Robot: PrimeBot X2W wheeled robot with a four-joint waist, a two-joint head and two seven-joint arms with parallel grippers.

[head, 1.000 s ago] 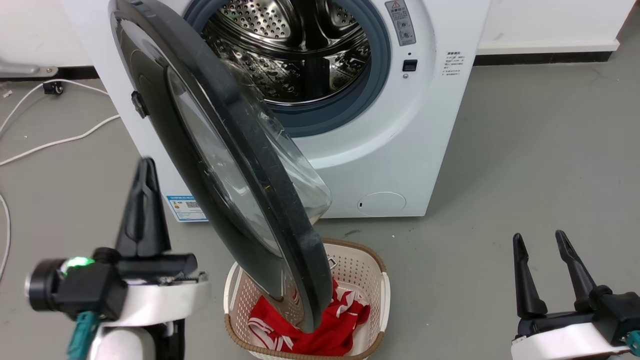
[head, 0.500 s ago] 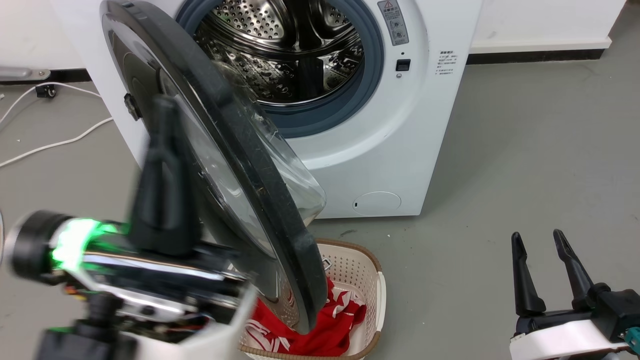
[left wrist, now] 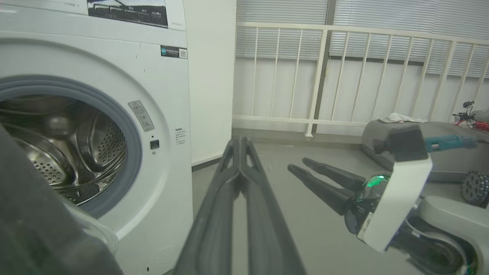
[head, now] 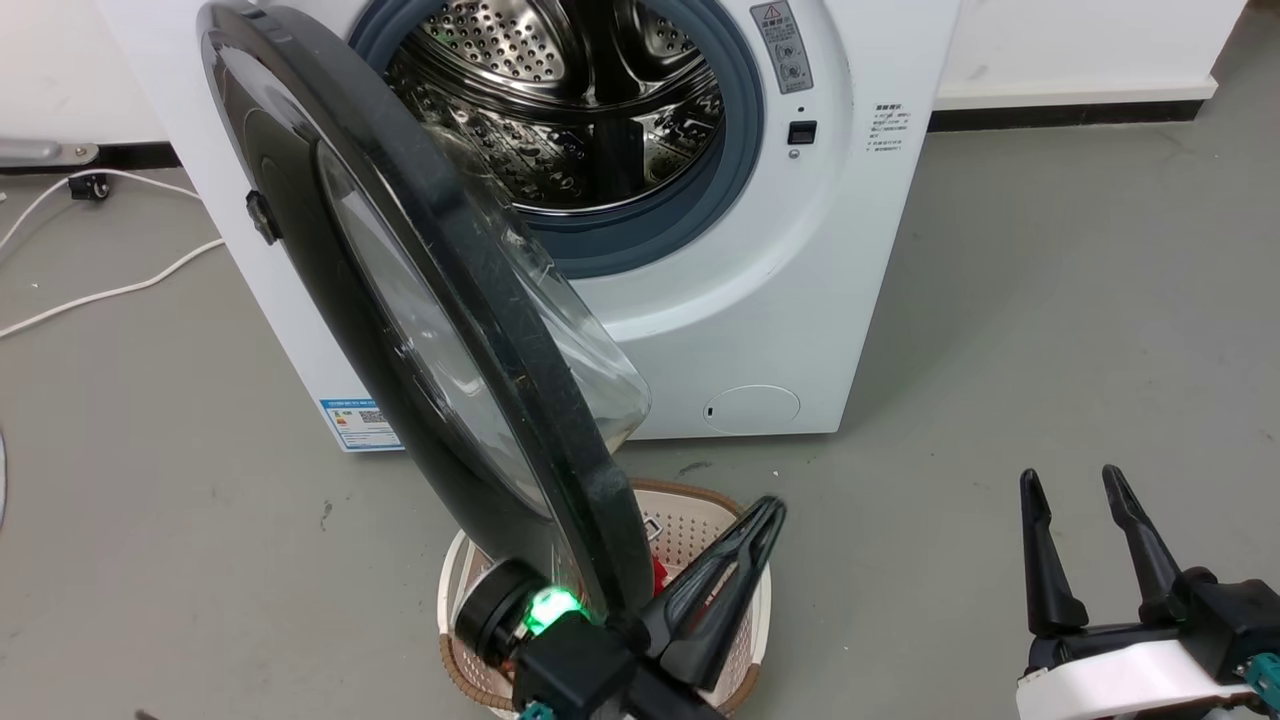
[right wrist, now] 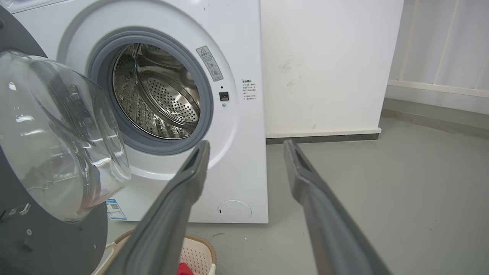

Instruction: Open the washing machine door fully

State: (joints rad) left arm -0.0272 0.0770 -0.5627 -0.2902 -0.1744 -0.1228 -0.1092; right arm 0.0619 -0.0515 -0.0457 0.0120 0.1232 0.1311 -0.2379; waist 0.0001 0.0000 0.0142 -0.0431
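My left gripper (head: 772, 512), fingers pressed together and empty, sits just beside the lower rim of the washing machine door (head: 460, 290), which stands half open. My right gripper (head: 1070, 480) is spread and empty.

There is one washing machine (head: 830, 300), and it has one washing machine door (head: 420, 330), one steel drum (head: 560, 90), one round cap (head: 751, 409) and one blue sticker (head: 355, 422). There is one laundry basket (head: 690, 492), with one red cloth (right wrist: 184, 269) showing in it. The grippers number two, the left gripper (head: 772, 510) and the right gripper (head: 1070, 476), each with two dark fingers (head: 1040, 570).
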